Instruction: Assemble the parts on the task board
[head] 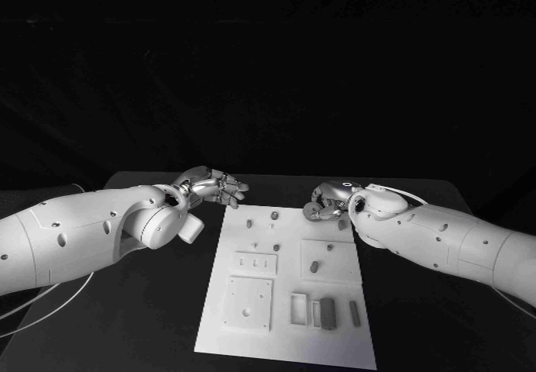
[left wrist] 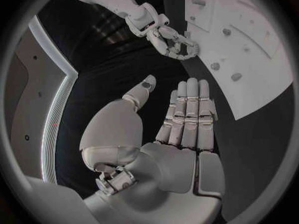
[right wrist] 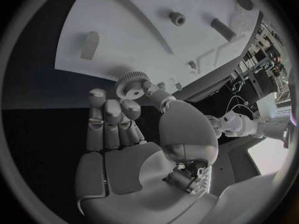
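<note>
Two hands at the far end of the board, one holding a gear

Two white arms reach in over the black surface (head: 134,325), one on each side of the board (head: 285,337), the white plate lying lengthwise in the middle. Everything below is placed against that board.

Largest on the board are its raised square plates: one at the near left corner (head: 248,304), one right of centre (head: 331,260), and a smaller one with three slots left of centre (head: 255,263). Near the near edge, right of the corner plate, stand an open frame (head: 300,308), a dark block (head: 328,313) and a thin bar (head: 354,311). Small pegs (head: 250,225) dot the far part.

The left hand (head: 212,187) hovers just off the board's far left corner; the wrist view shows its fingers (left wrist: 190,114) straight and side by side, thumb apart, holding nothing.

The right hand (head: 331,203) sits at the far right corner, over the board's edge. Its thumb and fingertips (right wrist: 129,107) pinch a small toothed gear (right wrist: 132,84), held just above the board's edge.
</note>
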